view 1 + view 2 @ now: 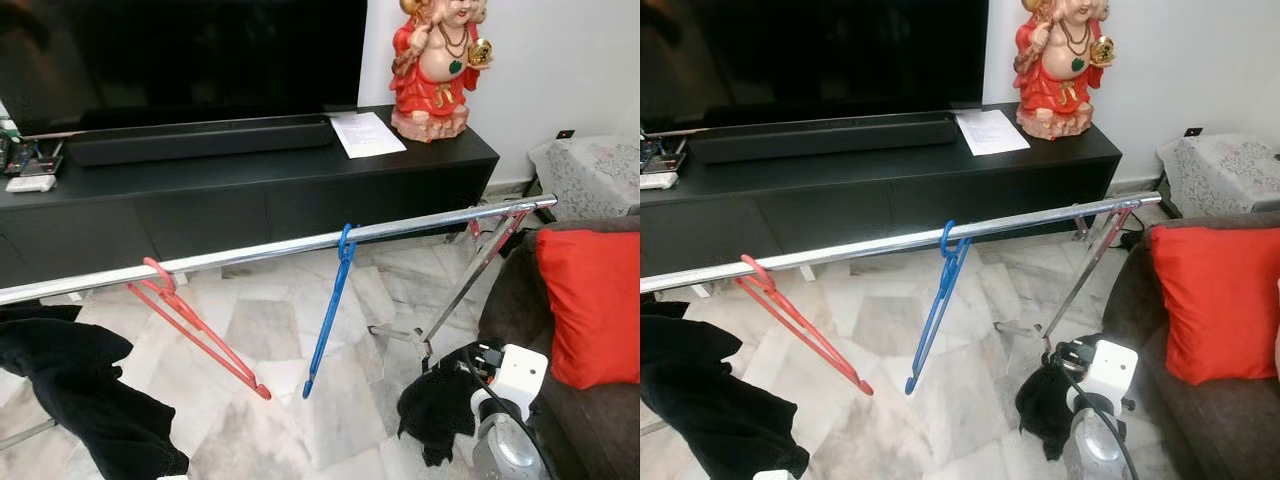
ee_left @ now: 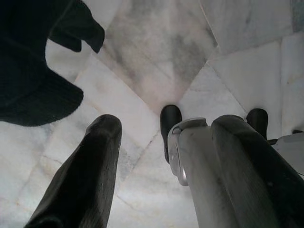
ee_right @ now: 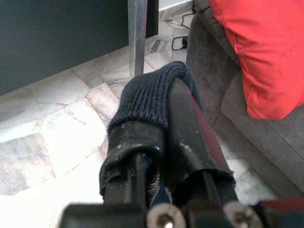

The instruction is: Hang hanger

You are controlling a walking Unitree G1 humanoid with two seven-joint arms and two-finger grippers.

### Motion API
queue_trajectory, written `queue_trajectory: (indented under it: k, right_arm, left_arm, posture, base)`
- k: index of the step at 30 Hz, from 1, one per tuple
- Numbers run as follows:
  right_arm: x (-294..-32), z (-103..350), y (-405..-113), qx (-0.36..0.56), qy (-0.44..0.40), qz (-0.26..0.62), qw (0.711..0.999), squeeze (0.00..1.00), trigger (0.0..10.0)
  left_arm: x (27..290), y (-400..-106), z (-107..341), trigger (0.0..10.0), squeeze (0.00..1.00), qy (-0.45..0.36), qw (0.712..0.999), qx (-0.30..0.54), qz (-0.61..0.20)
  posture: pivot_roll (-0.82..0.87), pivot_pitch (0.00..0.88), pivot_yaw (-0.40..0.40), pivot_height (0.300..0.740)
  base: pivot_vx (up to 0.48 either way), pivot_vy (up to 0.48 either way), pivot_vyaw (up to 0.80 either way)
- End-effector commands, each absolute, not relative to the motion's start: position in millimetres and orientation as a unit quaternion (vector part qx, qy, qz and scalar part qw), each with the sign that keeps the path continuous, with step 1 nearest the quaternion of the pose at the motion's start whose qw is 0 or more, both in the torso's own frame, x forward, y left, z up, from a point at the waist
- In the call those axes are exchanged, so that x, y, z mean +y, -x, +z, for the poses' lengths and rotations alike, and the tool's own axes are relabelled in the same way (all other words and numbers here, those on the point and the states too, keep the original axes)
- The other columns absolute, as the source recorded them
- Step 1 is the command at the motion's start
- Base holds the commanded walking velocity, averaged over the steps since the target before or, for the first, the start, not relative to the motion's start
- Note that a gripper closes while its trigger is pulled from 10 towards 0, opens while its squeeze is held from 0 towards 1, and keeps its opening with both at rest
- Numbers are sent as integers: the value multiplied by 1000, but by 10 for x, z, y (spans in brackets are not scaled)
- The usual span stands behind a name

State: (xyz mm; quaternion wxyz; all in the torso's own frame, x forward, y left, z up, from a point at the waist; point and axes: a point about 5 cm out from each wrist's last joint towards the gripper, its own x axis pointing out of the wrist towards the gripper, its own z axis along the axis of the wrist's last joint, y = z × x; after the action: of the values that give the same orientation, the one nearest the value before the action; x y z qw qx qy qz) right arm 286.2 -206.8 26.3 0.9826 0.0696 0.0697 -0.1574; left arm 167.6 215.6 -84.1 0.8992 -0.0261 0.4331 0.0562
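a shiny metal rail [image 1: 300,243] runs across the room in front of a black tv stand [image 1: 250,180]; a red hanger [image 1: 195,330] and a blue hanger [image 1: 330,305] hang from the rail by their hooks, near each other but not touching; the right gripper [image 3: 164,109] is low beside the sofa [image 1: 590,420], its two fingers pressed together on a dark knitted cloth [image 3: 152,95]; the left gripper [image 2: 161,156] points down at the marble floor [image 2: 156,57], its fingers spread apart and holding nothing; a black garment [image 1: 80,390] hangs at the left; a red cushion [image 1: 590,305] sits on the sofa.
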Motion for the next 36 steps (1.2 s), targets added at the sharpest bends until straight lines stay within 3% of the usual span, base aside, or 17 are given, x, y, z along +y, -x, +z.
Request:
queue_trajectory:
  k: [1, 12, 36]
  right_arm:
    - [-2069, 264, -2871, 71, -73, -158, 982, 0, 10000]
    - [-2067, 219, -2844, 83, -71, -153, 982, 0, 10000]
    - [-2062, 140, -2805, 105, -64, -143, 982, 0, 10000]
  left_arm:
    - [2154, -1614, -864, 10000, 0, 24, 898, 435, 56]
    - [2150, -1693, -788, 10000, 0, 33, 924, 374, 66]
    - [2079, -1771, -716, 10000, 0, 30, 945, 325, 25]
  posture:
    - [-40, 140, -16, 740]
    - [-35, 156, -22, 740]
    - [-24, 160, -38, 740]
  base:
    - [0, 0, 0]
    - [0, 0, 0]
    - [0, 0, 0]
